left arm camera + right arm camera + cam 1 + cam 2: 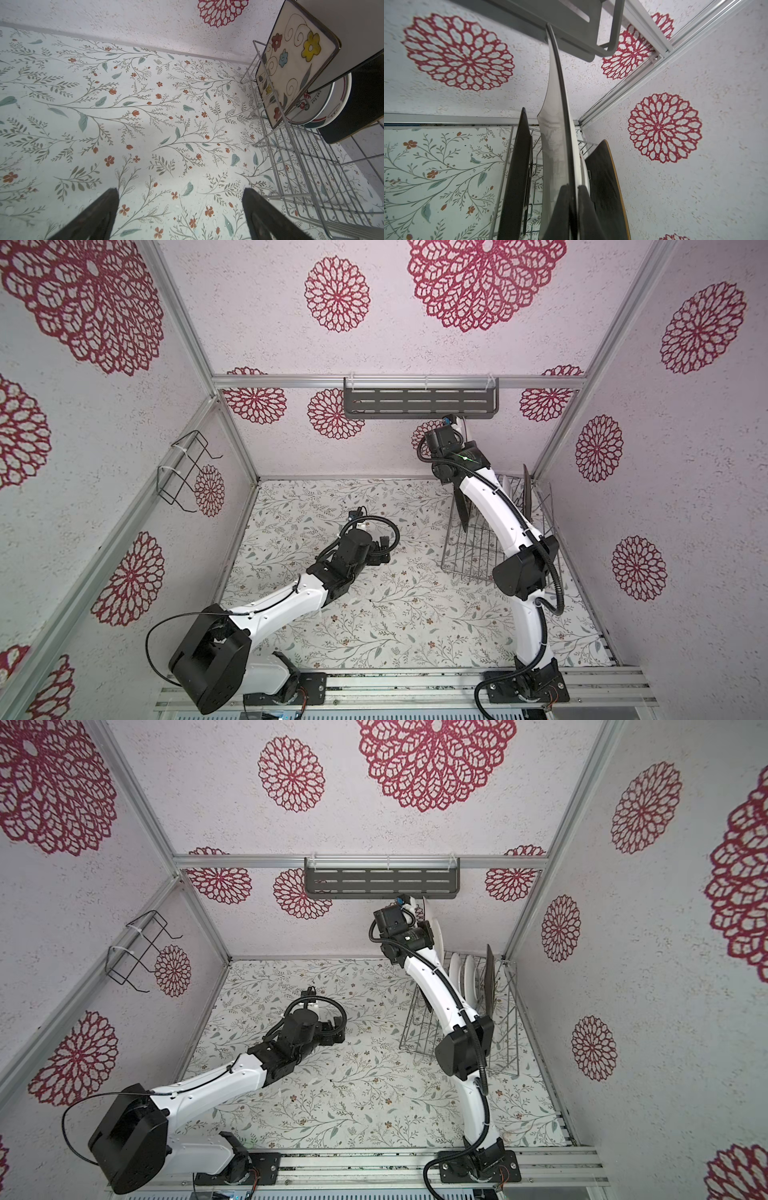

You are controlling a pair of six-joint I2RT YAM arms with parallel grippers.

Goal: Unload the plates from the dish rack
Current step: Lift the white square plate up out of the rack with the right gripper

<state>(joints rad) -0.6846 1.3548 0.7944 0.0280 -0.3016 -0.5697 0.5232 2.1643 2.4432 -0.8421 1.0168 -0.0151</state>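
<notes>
Your right hand (pixel 573 187) is clamped on a white plate (pixel 558 124), raised over the rack (pixel 469 547) at the counter's (pixel 374 614) 3 o'clock; left hand (pixel 180 190) gapes empty; mind the shelf (pixel 529 18) at 12; carry toward 9.

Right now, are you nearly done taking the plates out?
Barely started. Done: nothing yet; no plate lies on the table. In hand: the right end effector is shut on a white plate, held up above the dish rack. Still to go: the flowered plate, two round plates and the black plate stand in the rack. The left end effector is open, empty.
</notes>
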